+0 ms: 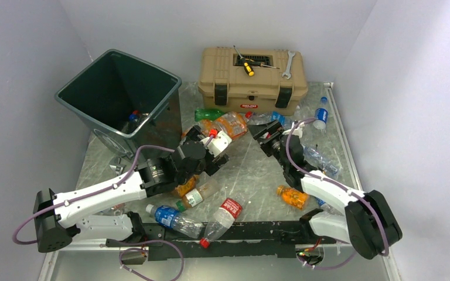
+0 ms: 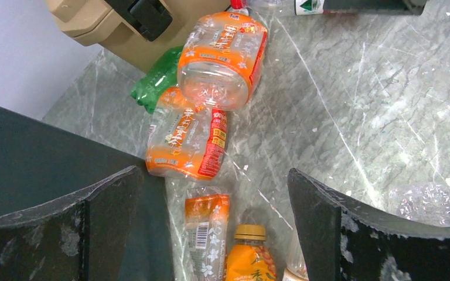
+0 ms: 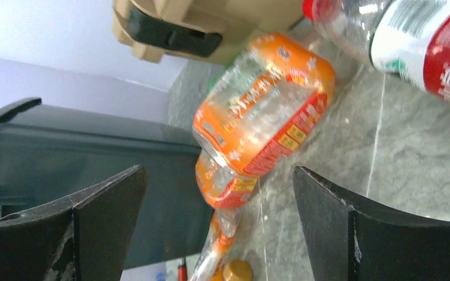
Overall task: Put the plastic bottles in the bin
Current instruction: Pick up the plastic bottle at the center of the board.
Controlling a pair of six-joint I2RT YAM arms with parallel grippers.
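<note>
- Top view: the bin [image 1: 146,63] stands at the far left of the tabletop [image 1: 252,175], beside the toolbox [image 1: 252,82], with at least two bottles lying in its bottom. The plastic bottles [image 1: 228,211] lie scattered over the tabletop. The left hand [image 1: 211,153] hovers just right of the bin. The right hand [image 1: 266,136] hovers near the toolbox front.
- Left wrist view: the left hand's fingers [image 2: 111,222] are spread wide and grip nothing. Below lie two crushed orange-labelled bottles [image 2: 187,140], touching, with a green bottle [image 2: 155,82] by the toolbox. The bin's dark wall is at left.
- Right wrist view: the right hand's fingers [image 3: 105,222] are equally wide apart and empty. Ahead, an orange-labelled bottle lies beside the bin, and a red-and-white-labelled bottle [image 3: 410,41] is at upper right.
</note>
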